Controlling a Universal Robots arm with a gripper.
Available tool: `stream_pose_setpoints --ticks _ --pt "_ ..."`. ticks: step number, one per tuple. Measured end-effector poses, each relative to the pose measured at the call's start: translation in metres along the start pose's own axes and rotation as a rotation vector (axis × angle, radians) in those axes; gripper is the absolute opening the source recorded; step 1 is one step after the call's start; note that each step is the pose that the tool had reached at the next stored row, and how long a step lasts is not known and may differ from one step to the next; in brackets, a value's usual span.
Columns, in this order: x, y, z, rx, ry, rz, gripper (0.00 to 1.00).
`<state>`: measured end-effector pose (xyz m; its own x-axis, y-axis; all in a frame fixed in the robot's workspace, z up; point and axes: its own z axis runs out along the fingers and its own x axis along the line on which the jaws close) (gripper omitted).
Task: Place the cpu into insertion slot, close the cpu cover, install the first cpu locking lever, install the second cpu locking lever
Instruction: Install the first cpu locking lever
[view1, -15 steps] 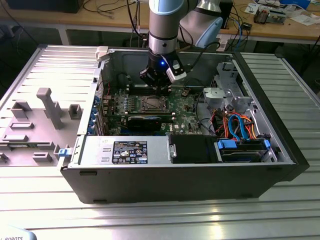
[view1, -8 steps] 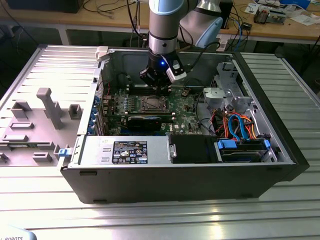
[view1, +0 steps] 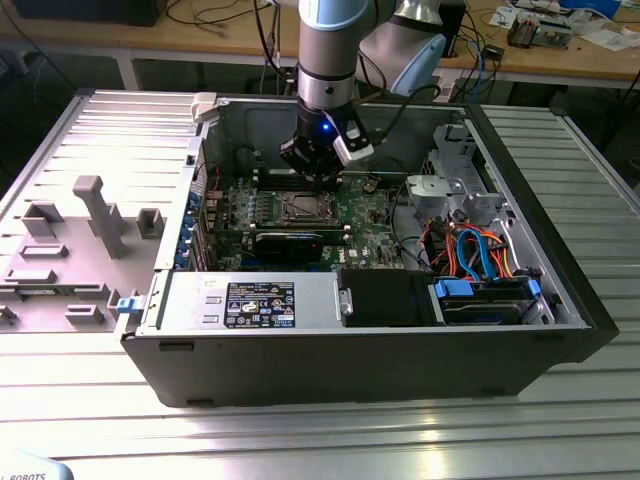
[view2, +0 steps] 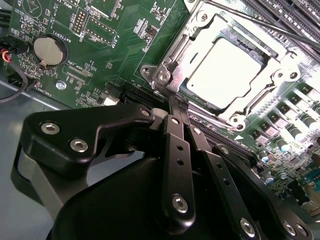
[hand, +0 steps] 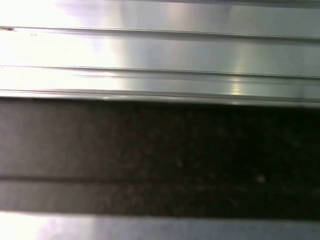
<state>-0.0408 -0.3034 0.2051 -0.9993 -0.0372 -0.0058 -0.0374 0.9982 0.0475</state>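
**Item: open computer case on ribbed metal table (view1: 300, 440), lid off.**

- Cpu (view2: 231, 75): flat silvery square, seated in the insertion slot (view1: 302, 208) on the green motherboard (view2: 125, 30), near the case's middle in the exterior view.
- Cpu cover (view2: 197, 52): silvery frame lying down around the chip, its opening showing the metal top.
- Locking lever (view2: 280, 27): thin rod running along the far side of the socket. Whether it is hooked cannot be told.
- Pincer (view2: 171, 100): black fingers drawn together with no gap visible, tips at the far corner of the socket frame. Whether anything thin is caught between them cannot be told.
- Robot arm (view1: 325, 60): reaching down into the case from the far side.

**Risks, judged:**
- Tips sliding off the socket corner could scrape nearby board parts or the memory slots (view2: 295, 10).
- Pressing a lever sideways with the cover not fully flat could bend it or load the chip unevenly.
- Cables (view1: 470, 250) at the exterior view's right lie well apart; low risk.

**Writing:** white board print beside the coin battery (view2: 47, 50) is too fine to read reliably. The black label on the power supply (view1: 260, 303) is illegible.
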Motion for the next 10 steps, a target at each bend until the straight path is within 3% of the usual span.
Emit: stream_pose_setpoints --ticks 10 --pt "-0.0005 0.0000 0.0028 0.0031 -0.0002 0.000 0.11"
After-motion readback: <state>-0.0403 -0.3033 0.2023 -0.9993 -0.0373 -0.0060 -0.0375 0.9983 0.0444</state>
